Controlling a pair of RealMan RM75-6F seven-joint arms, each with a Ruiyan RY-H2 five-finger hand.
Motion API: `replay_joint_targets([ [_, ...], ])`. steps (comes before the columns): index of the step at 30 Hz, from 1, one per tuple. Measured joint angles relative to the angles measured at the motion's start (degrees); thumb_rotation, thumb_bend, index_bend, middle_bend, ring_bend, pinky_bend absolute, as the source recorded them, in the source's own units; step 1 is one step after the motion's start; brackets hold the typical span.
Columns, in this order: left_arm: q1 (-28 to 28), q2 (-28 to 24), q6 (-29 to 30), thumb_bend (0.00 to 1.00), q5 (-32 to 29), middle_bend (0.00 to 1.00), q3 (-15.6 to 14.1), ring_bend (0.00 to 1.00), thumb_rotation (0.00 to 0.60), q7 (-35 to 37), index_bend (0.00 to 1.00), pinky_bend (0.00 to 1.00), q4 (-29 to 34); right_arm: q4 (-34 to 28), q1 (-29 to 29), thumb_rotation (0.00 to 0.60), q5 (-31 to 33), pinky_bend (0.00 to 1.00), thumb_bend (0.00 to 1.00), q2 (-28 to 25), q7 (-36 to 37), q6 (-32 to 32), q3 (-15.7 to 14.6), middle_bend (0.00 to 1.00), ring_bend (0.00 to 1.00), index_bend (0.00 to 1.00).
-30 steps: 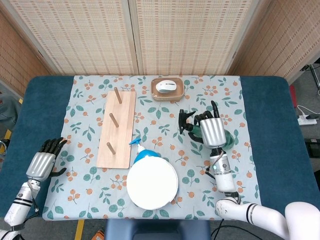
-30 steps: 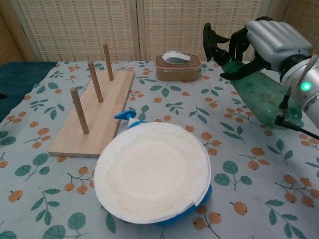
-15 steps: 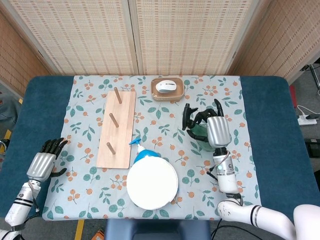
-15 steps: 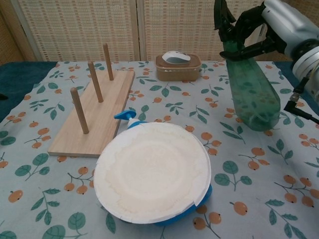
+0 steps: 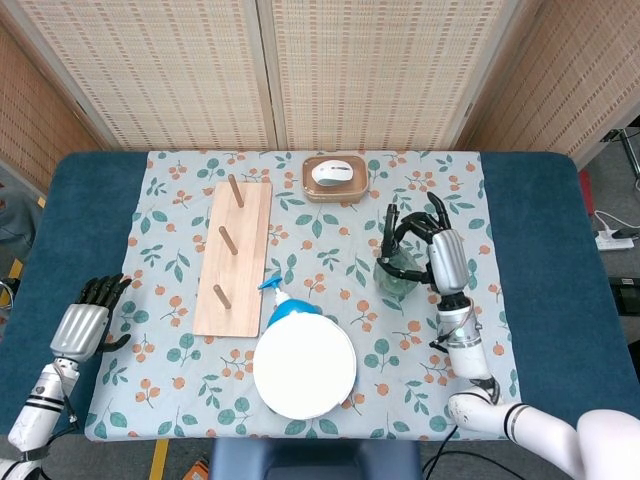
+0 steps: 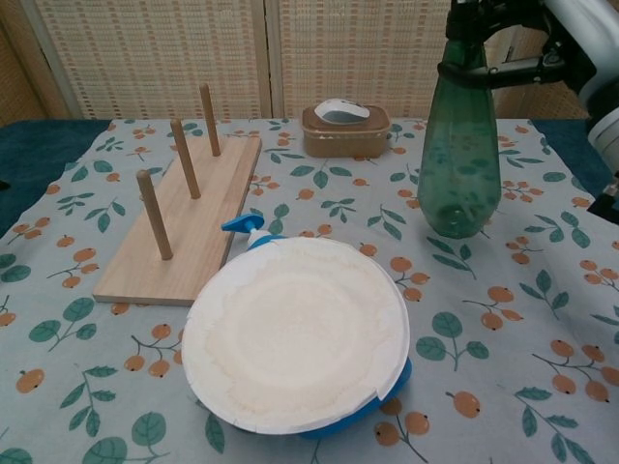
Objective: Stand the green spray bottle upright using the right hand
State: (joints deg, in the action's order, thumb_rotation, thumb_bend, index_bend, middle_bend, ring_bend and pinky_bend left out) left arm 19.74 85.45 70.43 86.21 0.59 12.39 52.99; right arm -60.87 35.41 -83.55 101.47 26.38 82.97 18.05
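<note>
The translucent glossy plastic green spray bottle (image 6: 461, 159) stands beside a matt paper plate (image 6: 294, 332), a bare wooden peg board (image 6: 182, 217) and printed cloth (image 6: 503, 338).

Your spray bottle (image 6: 460, 155) stands upright on the right side of the surface (image 5: 530, 250), with your right robot hand (image 5: 440, 250) around its top. Far of centre sits the box (image 6: 344, 131) with a mouse (image 6: 338, 110) on it. The peg board (image 6: 179, 217) lies to the left. Nearest you, the paper plate (image 6: 295, 333) rests on a second sprayer (image 6: 242, 225). Your left robot hand (image 5: 85, 320) rests at the near left edge.
</note>
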Motion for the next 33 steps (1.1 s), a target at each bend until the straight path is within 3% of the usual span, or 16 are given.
replay_joint_targets([
  [7,0.2,0.6,-0.9,0.19,-0.5,0.0,0.2,0.0,0.6,-0.2,0.0,0.0,-1.0,17.9,1.1,0.6,-2.0,0.06,0.23,7.3,20.3,2.4,-0.6,0.58,0.32,0.71],
  [13,0.5,1.5,-1.7,0.19,-0.9,0.0,0.4,0.0,0.6,-0.4,0.0,0.0,-2.2,27.2,2.1,0.6,-1.4,0.06,0.23,12.0,31.6,4.0,0.2,0.58,0.32,0.71],
  [25,0.6,1.9,-1.9,0.19,-1.0,0.0,0.4,0.0,0.6,-0.4,0.0,0.0,-2.8,35.7,3.7,0.6,0.0,0.06,0.23,15.7,33.7,2.9,-0.4,0.58,0.3,0.69],
  [33,0.5,1.4,-1.5,0.19,-1.0,0.0,0.6,0.0,0.6,0.3,0.0,0.0,-2.2,35.7,4.2,0.6,-0.1,0.06,0.23,16.0,33.2,2.6,-1.6,0.58,0.3,0.67],
])
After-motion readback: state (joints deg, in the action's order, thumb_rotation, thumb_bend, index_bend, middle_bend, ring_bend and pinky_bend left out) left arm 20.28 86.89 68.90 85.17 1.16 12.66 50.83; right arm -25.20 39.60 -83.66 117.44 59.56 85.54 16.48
